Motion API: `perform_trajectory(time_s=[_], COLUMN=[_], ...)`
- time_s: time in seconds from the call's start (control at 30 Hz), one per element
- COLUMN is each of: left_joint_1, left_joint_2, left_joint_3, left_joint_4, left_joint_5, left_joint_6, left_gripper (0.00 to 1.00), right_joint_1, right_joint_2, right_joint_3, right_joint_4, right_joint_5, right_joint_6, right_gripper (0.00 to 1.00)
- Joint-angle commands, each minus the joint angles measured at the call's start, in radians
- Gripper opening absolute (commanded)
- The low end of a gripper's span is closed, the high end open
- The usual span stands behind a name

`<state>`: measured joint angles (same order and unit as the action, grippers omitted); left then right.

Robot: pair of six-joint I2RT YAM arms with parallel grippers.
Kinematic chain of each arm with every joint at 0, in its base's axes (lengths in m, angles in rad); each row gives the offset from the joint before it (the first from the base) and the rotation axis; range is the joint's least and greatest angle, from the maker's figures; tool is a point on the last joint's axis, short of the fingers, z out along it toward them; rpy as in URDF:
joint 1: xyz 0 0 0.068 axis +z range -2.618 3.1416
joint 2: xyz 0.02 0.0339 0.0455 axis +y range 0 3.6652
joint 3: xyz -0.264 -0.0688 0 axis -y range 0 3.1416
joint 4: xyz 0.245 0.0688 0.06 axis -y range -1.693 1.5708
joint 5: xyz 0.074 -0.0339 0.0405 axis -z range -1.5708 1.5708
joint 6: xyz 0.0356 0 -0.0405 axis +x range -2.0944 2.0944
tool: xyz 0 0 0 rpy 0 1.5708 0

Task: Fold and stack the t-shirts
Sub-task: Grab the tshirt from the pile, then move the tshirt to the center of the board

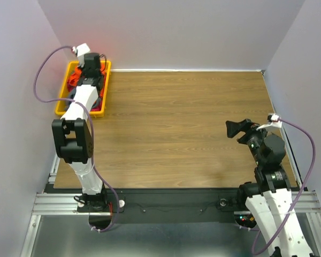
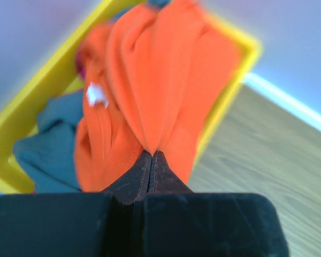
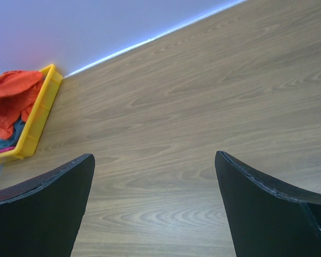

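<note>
Left claw point(image 2: 151, 160): clenched over the bin, its two tips pressed together on a pinch of the orange shirt.
Orange shirt point(image 2: 166, 80): in the yellow bin, bunched, its folds drawn in to the claw's tips; it covers most of the bin's far end and stays inside the rim on the bench side.
Label point(image 2: 96, 95): small, white, on the orange shirt near its left edge.
Grey-blue shirt point(image 2: 48, 144): crumpled in the bin beside and partly under the orange one.
Red cloth point(image 3: 1, 151): only a sliver shows at the bin's near end, below the grey-blue shirt.
Bin point(image 1: 64, 101): at the bench's far left corner, by the wall.
Right claw point(image 3: 155, 156): released, jaws wide, nothing between them; it hangs above bare wood at the bench's right side, well apart from the bin.
Bench point(image 1: 187, 128): wood-grain top.
</note>
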<state>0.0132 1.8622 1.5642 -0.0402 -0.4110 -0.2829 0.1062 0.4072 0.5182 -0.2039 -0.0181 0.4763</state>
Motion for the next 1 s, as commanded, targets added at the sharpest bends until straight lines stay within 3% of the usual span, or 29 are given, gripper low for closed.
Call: perform_trajectory(time_s=[0.0, 0.13, 0.23, 0.47, 0.77, 0.87, 0.97], left_joint_1=[-0.202, -0.401, -0.609, -0.803, -0.835, -0.835, -0.835], left_joint_2=[-0.182, -0.204, -0.19, -0.169, -0.147, -0.165, -0.25], left_joint_3=[0.175, 0.305, 0.44, 0.669, 0.772, 0.717, 0.602], left_joint_4=[-0.041, -0.136, -0.208, -0.27, -0.187, -0.159, -0.141], left_joint_5=[-0.057, -0.042, -0.013, 0.098, 0.345, 0.434, 0.372], left_joint_6=[0.143, 0.159, 0.192, 0.214, 0.197, 0.18, 0.177], left_gripper=[0.0, 0.0, 0.0, 0.0, 0.0, 0.0, 0.0], right_joint_1=[0.007, 0.009, 0.007, 0.009, 0.007, 0.007, 0.007], right_joint_2=[0.025, 0.058, 0.087, 0.088, 0.068, 0.061, 0.051], right_joint_3=[0.086, 0.144, 0.199, 0.232, 0.249, 0.255, 0.256], right_joint_4=[0.021, 0.021, 0.021, 0.017, 0.004, -0.002, -0.009], right_joint_5=[0.049, 0.134, 0.164, 0.19, 0.242, 0.237, 0.227], right_joint_6=[-0.062, -0.114, -0.16, -0.196, -0.219, -0.226, -0.235], right_gripper=[1.0, 1.0, 1.0, 1.0, 1.0, 1.0, 1.0])
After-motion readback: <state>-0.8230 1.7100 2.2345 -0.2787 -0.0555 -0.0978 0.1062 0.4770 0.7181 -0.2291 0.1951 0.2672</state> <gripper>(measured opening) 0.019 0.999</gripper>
